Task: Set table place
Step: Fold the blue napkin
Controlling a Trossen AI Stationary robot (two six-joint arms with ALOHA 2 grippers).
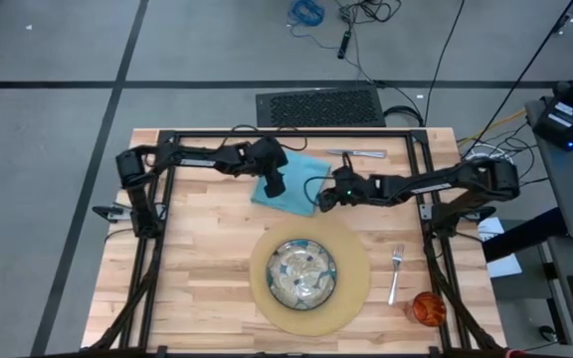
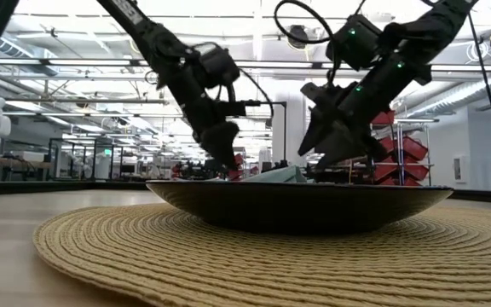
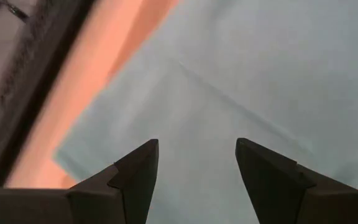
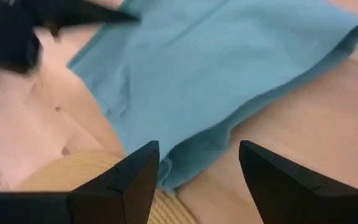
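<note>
Both jaws spread, nothing pinched. Left gripper (image 1: 276,187) hangs over the napkin's 9 o'clock half, fingers (image 3: 138,171) apart with only cloth between them. Right gripper (image 1: 323,198) sits at the napkin's 4 o'clock corner, fingers (image 4: 135,174) apart above the cloth edge, where it meets the placemat rim.

Largest down:
- table (image 1: 197,259): pale planks, black frame.
- placemat (image 1: 351,283): round, tan, 6 o'clock of table centre.
- napkin (image 1: 296,179): teal, flat on the table at 12 o'clock of the placemat, near corner just touching its rim.
- plate (image 1: 303,272): green-patterned, centred on the placemat.
- knife (image 1: 358,153): 1 o'clock of the napkin, by the far edge.
- fork (image 1: 395,272): 3 o'clock of the placemat, just beside it.
- cup (image 1: 428,308): orange, 5 o'clock of the fork.
</note>
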